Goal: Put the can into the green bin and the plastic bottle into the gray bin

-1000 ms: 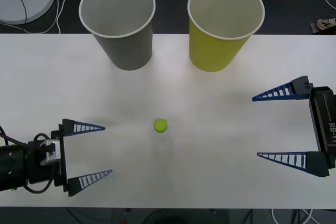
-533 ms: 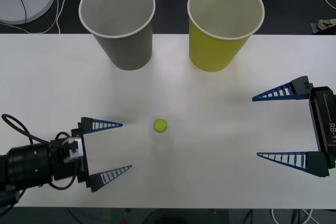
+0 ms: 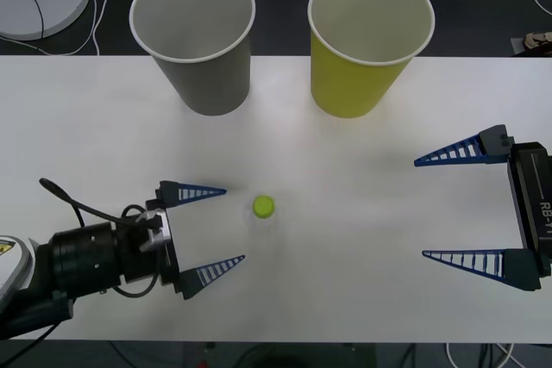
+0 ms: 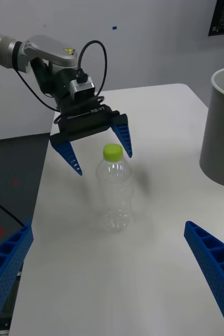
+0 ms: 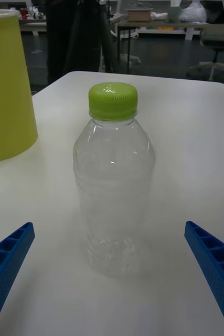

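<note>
Plastic bottle [image 3: 264,213] stands upright, seemingly untouched, before spread left gripper [image 3: 226,225].

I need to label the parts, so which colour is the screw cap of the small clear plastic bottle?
Lime green cap, seen best in the left wrist view.

Left gripper [image 3: 226,225]: blue ribbed tapered fingers, black base, black ribbed cylindrical wrist, looping black cables, grey-white arm shell with yellow sticker. Right gripper [image 3: 419,208]: same blue fingers, black block with white "RB-Y1" lettering.
</note>
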`<move>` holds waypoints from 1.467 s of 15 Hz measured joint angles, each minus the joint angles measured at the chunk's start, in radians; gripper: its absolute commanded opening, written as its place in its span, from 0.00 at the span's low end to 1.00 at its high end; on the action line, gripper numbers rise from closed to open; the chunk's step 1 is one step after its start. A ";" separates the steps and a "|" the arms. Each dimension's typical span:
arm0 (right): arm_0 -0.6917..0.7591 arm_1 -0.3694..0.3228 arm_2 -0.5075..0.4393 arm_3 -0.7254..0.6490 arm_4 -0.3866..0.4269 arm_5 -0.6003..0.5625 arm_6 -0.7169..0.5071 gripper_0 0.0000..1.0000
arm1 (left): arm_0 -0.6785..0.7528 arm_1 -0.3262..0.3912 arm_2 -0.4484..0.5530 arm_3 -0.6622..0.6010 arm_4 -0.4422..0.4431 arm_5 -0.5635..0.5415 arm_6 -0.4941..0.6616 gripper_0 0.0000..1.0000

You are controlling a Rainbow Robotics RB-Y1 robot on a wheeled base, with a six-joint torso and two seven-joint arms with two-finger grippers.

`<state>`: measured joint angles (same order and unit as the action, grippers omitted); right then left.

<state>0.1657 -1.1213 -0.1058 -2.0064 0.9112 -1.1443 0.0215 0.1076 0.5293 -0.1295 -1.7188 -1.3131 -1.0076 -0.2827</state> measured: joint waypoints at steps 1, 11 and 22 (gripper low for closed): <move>0.000 0.000 0.000 0.000 0.000 0.000 0.000 1.00 | -0.005 0.000 -0.013 0.001 0.000 0.015 0.005 1.00; 0.000 0.000 0.000 0.000 0.000 0.000 0.000 1.00 | -0.043 -0.048 -0.155 0.001 0.001 0.193 0.027 1.00; 0.000 0.000 0.000 0.000 0.000 0.000 0.000 1.00 | -0.065 -0.061 -0.224 0.001 0.000 0.281 0.034 0.81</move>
<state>0.1657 -1.1213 -0.1058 -2.0064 0.9112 -1.1443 0.0215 0.0429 0.4680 -0.3539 -1.7181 -1.3129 -0.7268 -0.2482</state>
